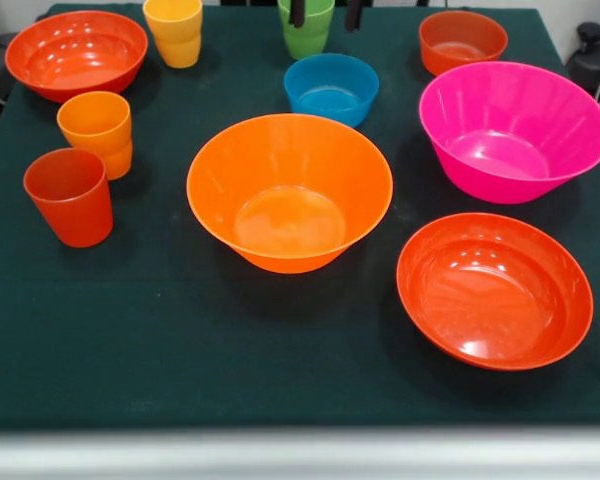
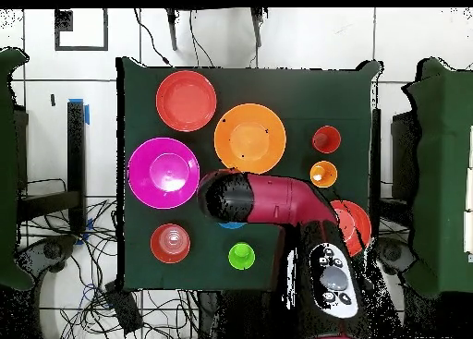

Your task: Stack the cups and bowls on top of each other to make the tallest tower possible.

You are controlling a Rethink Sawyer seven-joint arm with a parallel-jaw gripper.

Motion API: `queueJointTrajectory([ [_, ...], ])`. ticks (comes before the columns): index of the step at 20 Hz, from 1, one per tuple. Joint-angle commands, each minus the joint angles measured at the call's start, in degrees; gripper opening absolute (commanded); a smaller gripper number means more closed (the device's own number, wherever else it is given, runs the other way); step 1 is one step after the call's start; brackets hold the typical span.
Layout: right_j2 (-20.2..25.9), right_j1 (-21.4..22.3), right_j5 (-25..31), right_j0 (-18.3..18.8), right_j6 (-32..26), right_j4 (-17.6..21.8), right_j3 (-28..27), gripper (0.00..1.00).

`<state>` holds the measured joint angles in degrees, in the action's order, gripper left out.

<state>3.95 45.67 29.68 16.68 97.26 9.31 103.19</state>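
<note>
The jaws hang spread wide well above the bench, gripping nothing. All cups and bowls sit separately on the bench.

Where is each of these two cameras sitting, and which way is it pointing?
Front view: raised, across the table, facing down at the bowls and cups; only the hand shows, dark tips in front of the green cup.
Overhead view: above, looking straight down; the red and black arm crosses the table.
Both show the large orange bowl and the magenta bowl.
</note>
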Motion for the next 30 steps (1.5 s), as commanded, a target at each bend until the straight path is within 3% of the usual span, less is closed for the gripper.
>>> queueJointTrajectory([
  [1,6.77,-2.18,4.88,2.15,-8.4,4.69,-2.99,1.0],
  [19,12.6,-6.29,6.0,9.56,-12.08,10.32,-7.43,1.0],
  [30,16.49,-7.42,11.41,13.47,-15.2,13.24,-11.47,1.0],
])
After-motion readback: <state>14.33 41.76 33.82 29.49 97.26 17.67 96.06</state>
